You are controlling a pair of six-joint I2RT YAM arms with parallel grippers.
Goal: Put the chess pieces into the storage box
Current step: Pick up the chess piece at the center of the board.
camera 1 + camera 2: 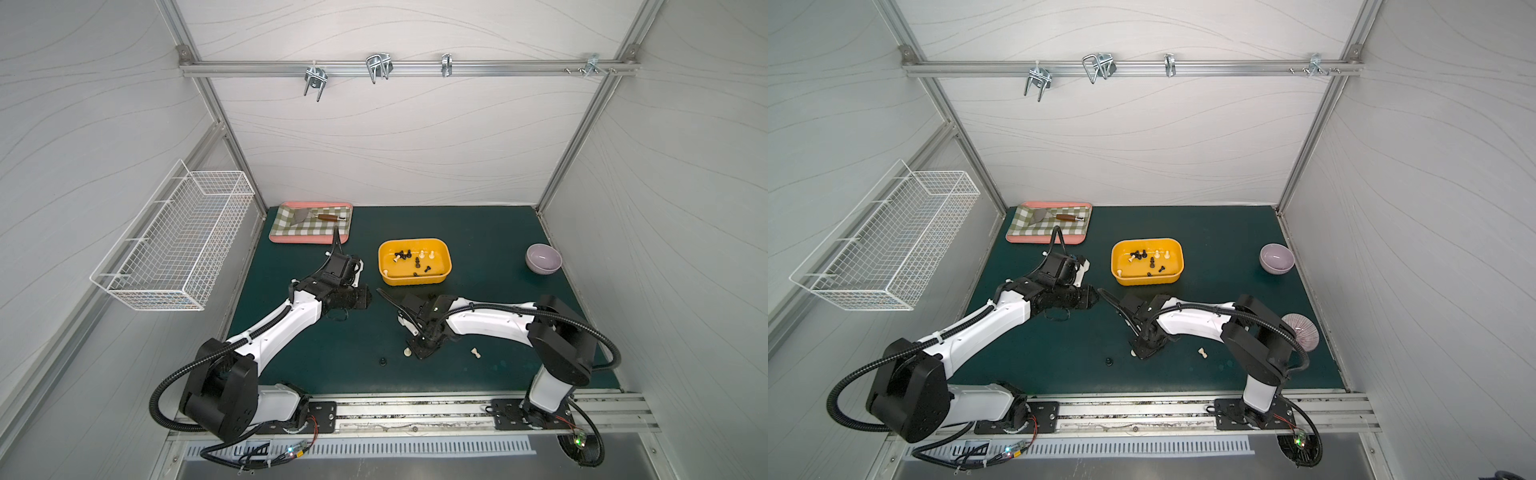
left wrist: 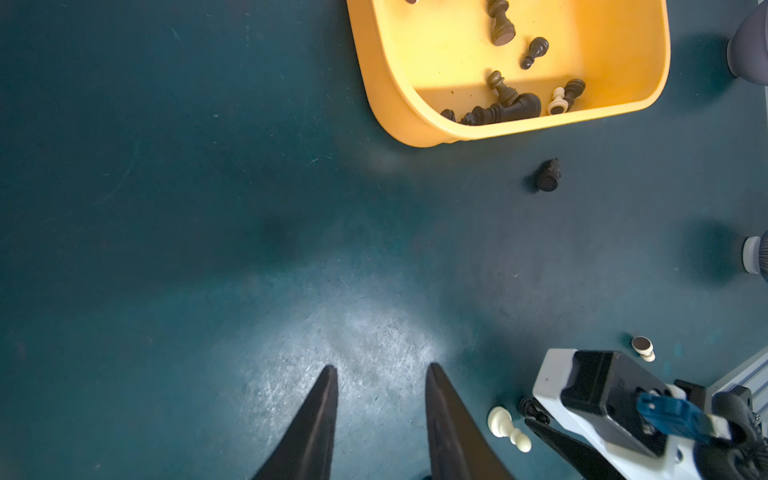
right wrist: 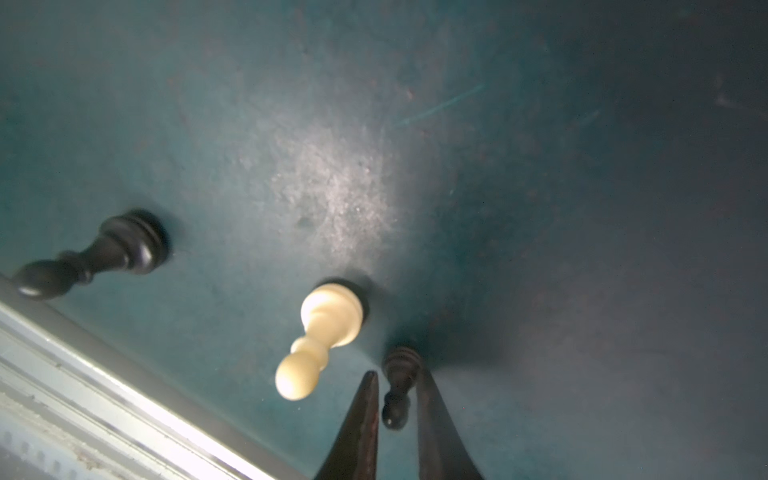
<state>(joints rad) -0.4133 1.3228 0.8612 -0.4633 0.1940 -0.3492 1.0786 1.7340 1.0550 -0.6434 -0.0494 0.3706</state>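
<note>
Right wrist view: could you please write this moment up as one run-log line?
right pincer: flanking dark pawn, contact unclear | left pincer: open, empty | storage box: several pieces inside | cream pawn: loose nearby

My claw [image 2: 381,368] hangs over the scuffed dark teal counter [image 2: 166,208], its two black tapered fingers [image 2: 316,415] parted over bare counter. Beyond them sits the shallow yellow-orange plastic tub [image 2: 395,104], holding several dark chess pieces [image 2: 515,106] and several cream ones [image 2: 557,102]. A dark brown piece [image 2: 547,176] lies just beside the tub's wall. An upright cream-white pawn [image 2: 509,428] stands beside the right arm's white-and-black housing [image 2: 602,399]; a second cream piece [image 2: 643,348] lies near it.
</note>
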